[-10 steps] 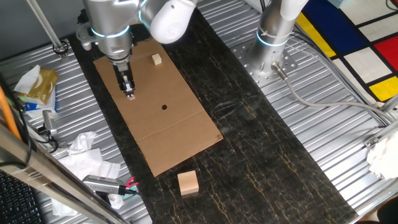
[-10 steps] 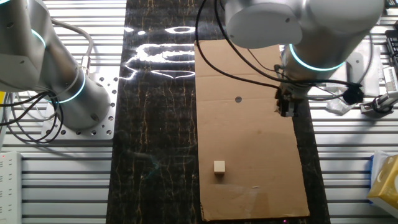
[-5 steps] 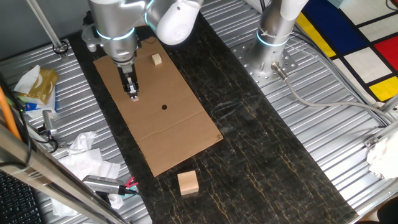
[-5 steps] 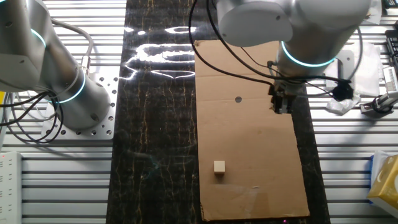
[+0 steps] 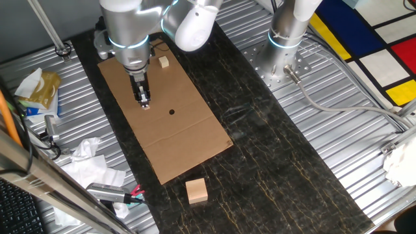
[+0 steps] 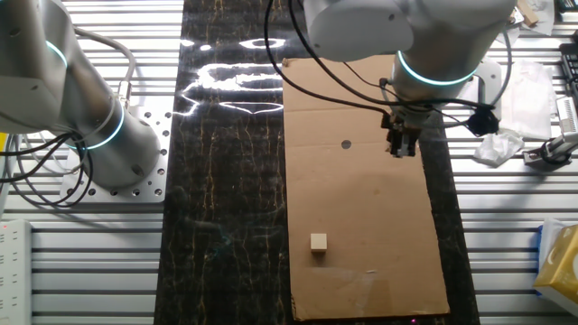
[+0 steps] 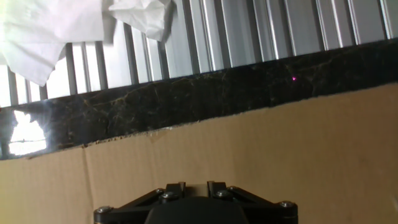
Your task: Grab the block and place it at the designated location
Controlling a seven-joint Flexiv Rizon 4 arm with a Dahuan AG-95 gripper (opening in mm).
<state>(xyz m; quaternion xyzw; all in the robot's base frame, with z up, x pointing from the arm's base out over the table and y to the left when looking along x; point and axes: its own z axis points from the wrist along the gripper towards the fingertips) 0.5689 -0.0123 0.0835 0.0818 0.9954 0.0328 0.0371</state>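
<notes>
Since a second ago the gripper point(image 5: 144, 103) has slid across the cardboard point(image 5: 188, 143) toward the black dot point(image 5: 171, 112), looks clamped on the tiny block point(image 5: 145, 106) though I can't really tell, so the drop-off seems close.
</notes>
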